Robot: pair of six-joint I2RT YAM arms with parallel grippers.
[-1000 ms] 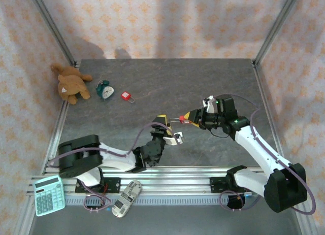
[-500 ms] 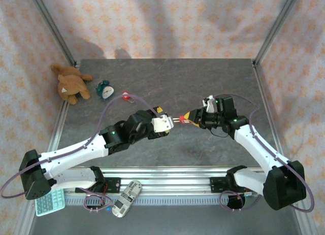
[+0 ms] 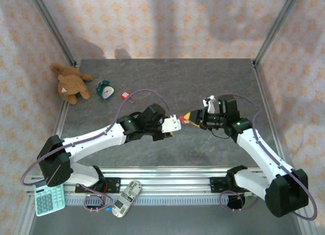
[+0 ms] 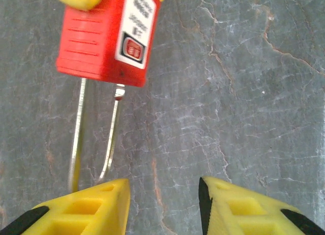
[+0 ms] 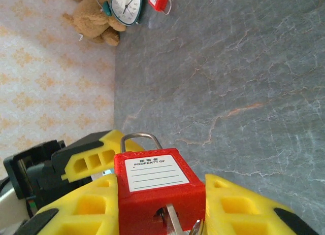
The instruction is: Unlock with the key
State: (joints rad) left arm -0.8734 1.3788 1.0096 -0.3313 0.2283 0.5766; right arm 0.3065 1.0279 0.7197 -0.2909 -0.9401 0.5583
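A red padlock (image 5: pixel 157 189) with a white label sits clamped between the fingers of my right gripper (image 5: pixel 161 207), above the table's middle. A silver key (image 5: pixel 175 222) is in its keyhole, facing the right wrist camera. The steel shackle (image 4: pixel 96 138) points toward my left gripper (image 4: pixel 163 194), which is open with bare table between its fingers. The shackle's loop end disappears behind the left fingertip (image 4: pixel 86 204), not in the gap. From above, the left gripper (image 3: pixel 175 124) and right gripper (image 3: pixel 191 118) meet tip to tip at the padlock (image 3: pixel 186 121).
A second red padlock (image 3: pixel 126 96), a teal alarm clock (image 3: pixel 105 89) and a teddy bear (image 3: pixel 71 84) lie at the back left. A calculator (image 3: pixel 49 195) and a remote (image 3: pixel 126 198) rest on the front rail by the left arm's base.
The left arm turned its gripper and partly closed it at the padlock's shackle. The right gripper kept the padlock nearly still.
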